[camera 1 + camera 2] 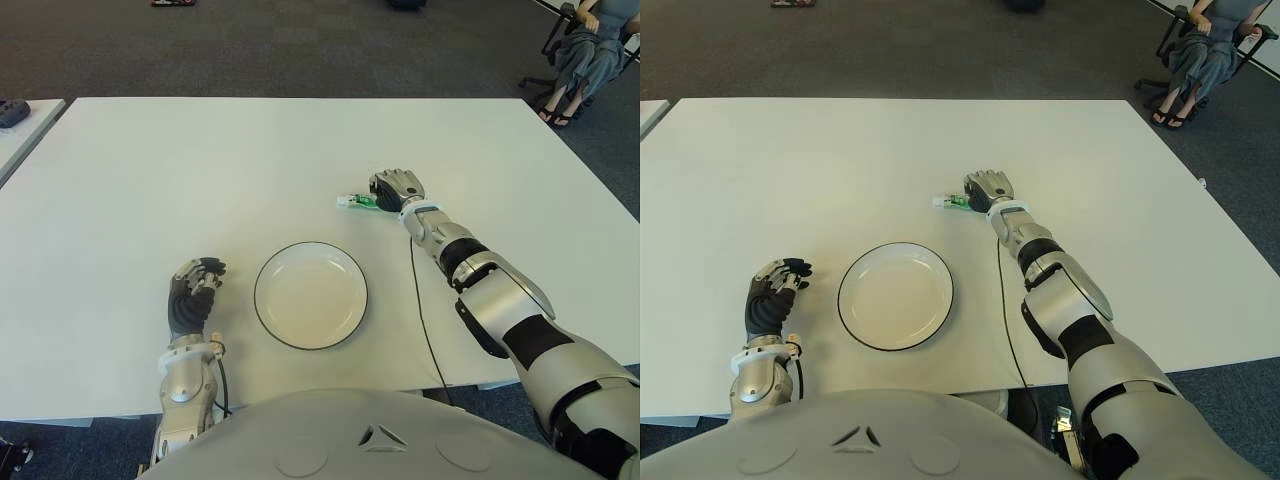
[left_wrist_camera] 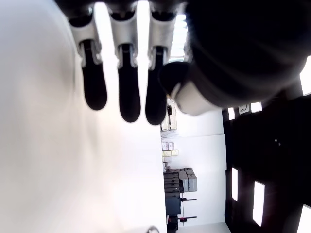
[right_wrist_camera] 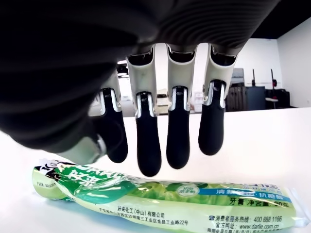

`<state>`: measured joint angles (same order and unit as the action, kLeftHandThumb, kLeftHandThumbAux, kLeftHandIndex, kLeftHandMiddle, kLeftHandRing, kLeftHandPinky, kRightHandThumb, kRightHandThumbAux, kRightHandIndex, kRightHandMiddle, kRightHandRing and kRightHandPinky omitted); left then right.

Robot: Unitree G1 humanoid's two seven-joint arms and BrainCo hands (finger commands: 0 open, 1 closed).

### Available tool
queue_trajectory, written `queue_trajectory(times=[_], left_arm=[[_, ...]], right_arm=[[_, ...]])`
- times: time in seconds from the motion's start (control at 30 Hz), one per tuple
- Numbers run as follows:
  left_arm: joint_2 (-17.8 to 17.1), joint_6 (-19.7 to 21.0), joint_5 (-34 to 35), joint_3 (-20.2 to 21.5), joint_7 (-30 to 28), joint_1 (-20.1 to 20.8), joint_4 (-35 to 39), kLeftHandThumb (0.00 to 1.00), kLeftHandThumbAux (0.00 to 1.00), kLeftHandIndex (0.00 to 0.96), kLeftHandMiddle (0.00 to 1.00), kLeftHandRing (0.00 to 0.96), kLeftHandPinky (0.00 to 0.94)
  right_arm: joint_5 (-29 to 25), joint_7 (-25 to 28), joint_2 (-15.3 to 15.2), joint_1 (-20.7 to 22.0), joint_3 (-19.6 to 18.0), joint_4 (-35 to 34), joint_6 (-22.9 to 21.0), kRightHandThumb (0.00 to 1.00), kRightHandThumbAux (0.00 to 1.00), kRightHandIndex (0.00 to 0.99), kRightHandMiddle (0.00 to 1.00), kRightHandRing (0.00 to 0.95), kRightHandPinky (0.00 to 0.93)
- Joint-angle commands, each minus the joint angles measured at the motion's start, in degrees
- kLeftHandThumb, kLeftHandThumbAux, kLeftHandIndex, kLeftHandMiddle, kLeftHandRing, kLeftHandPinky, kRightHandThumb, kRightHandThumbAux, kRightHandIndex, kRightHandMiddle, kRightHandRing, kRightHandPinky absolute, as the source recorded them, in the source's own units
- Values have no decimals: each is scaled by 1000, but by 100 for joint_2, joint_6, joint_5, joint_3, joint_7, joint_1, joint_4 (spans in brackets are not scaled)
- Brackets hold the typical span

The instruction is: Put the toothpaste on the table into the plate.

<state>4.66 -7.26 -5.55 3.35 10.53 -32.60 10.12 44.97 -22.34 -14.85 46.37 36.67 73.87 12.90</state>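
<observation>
The toothpaste (image 1: pixel 356 201) is a green and white tube lying flat on the white table (image 1: pixel 200 170), beyond the right side of the plate. My right hand (image 1: pixel 395 186) hovers at the tube's right end, partly covering it. In the right wrist view its fingers (image 3: pixel 148 145) hang spread just above the toothpaste (image 3: pixel 165 201) without closing on it. The plate (image 1: pixel 310 295) is round and white with a dark rim, holds nothing, and sits near the front edge. My left hand (image 1: pixel 193 290) shows left of the plate, fingers (image 2: pixel 129 92) relaxed and holding nothing.
A thin black cable (image 1: pixel 420 310) runs along the table under my right forearm. A second white table (image 1: pixel 20 125) stands at the far left with a dark object (image 1: pixel 12 112) on it. A person (image 1: pixel 585 55) sits on a chair beyond the table's far right corner.
</observation>
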Motion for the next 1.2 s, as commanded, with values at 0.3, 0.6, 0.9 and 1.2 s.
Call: queue_trajectory(times=[0.3, 0.6, 0.9, 1.2], left_arm=[[139, 217, -8, -50, 135, -67, 127, 701, 725, 418, 413, 415, 416], [108, 159, 8, -87, 83, -125, 171, 699, 726, 417, 399, 398, 389], [125, 186, 11, -136, 97, -183, 289, 699, 725, 418, 408, 400, 397], [98, 150, 12, -183, 98, -265, 335, 698, 726, 417, 397, 394, 394]], right_arm=[[-200, -103, -44, -19, -297, -49, 203, 725, 698, 443, 711, 702, 686], [-261, -99, -90, -19, -385, -104, 347, 728, 703, 443, 749, 743, 713], [-187, -269, -151, 11, -342, -156, 576, 715, 699, 436, 566, 541, 489], [-87, 246, -127, 150, -184, -38, 489, 562, 433, 277, 219, 179, 171]])
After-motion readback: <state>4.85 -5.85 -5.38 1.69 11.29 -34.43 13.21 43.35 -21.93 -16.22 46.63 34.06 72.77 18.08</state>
